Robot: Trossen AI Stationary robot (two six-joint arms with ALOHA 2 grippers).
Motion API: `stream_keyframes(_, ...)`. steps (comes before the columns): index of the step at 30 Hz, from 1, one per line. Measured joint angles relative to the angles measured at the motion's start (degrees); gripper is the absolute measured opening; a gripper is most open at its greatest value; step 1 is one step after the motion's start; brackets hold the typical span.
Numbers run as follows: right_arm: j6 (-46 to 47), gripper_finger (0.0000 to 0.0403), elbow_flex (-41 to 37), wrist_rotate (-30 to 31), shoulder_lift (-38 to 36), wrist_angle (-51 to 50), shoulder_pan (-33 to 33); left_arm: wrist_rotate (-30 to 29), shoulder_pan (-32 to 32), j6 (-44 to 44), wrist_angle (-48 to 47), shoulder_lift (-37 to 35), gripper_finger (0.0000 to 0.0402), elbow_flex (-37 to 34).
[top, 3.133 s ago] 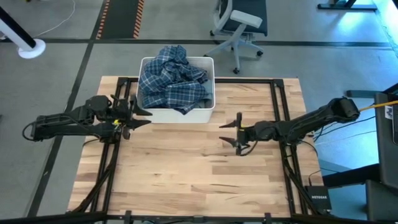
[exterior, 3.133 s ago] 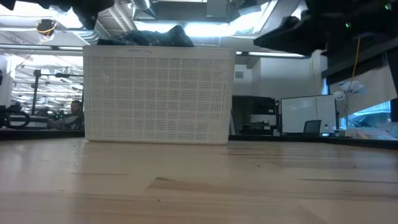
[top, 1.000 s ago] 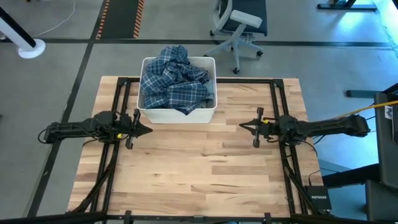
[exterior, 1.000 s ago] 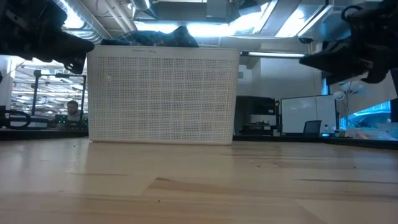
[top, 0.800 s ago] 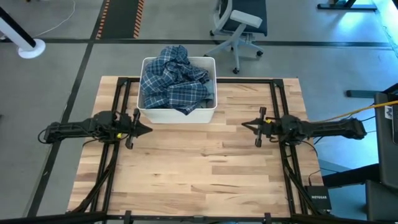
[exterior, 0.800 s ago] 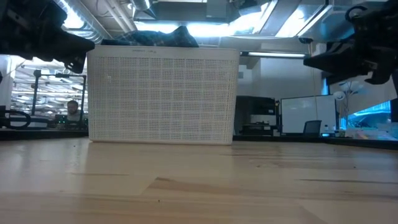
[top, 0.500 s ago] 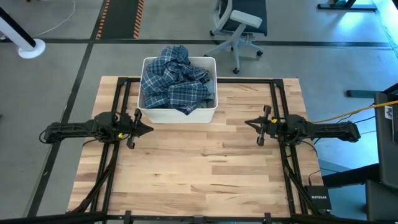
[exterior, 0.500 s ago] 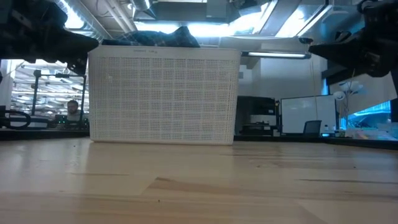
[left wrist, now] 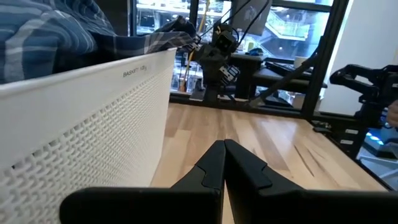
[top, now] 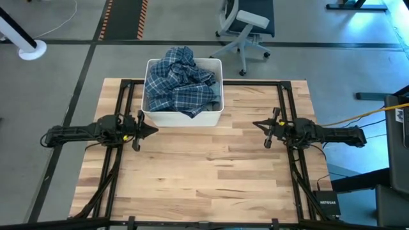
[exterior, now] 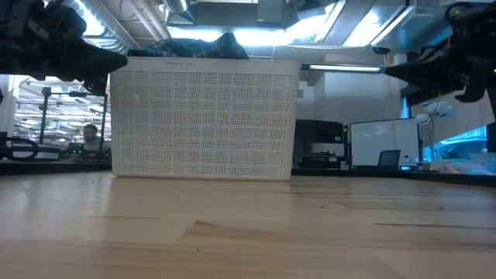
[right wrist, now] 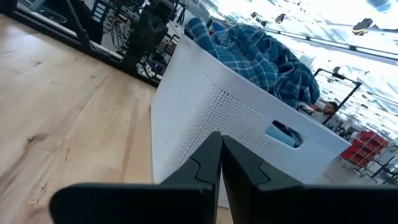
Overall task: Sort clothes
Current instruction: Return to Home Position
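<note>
The wooden table [top: 204, 185] takes up most of the high view, with black frame rails running along its left, right and far edges. Its whole near half is bare planks, and so is the wide strip between the two arms.

The white bin [top: 182, 120] stands against the far edge, a little left of centre. The plaid shirt [top: 179, 86] is heaped in it, filling it above the rim. From table height the bin [exterior: 203, 120] shows its mesh wall, with only a dark hump of the shirt [exterior: 198, 48] above the top edge. In the right wrist view a bit of blue cloth [right wrist: 283, 134] shows through the handle slot in the bin's end wall.

Both arms lie stretched out low and level, pointing inward across the table. The left gripper [top: 152, 130] sits just in front of the bin's near wall, by its left corner — close beside it, raised off the wood; its fingers [left wrist: 214, 163] are pressed together with nothing between them. The right gripper [top: 257, 124] hangs over the right side of the table, well apart from the bin, with open wood all round it — its fingers [right wrist: 211, 158] meet too, holding nothing.

An office chair [top: 246, 25] stands on the floor beyond the far edge.
</note>
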Motion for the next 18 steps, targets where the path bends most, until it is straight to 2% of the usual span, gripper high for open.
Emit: stream_keyframes(18,-0.2,0.0028,0.0,0.0,0.7,0.0,0.0,0.0,0.0,0.4,0.0,0.0,0.0003,0.0)
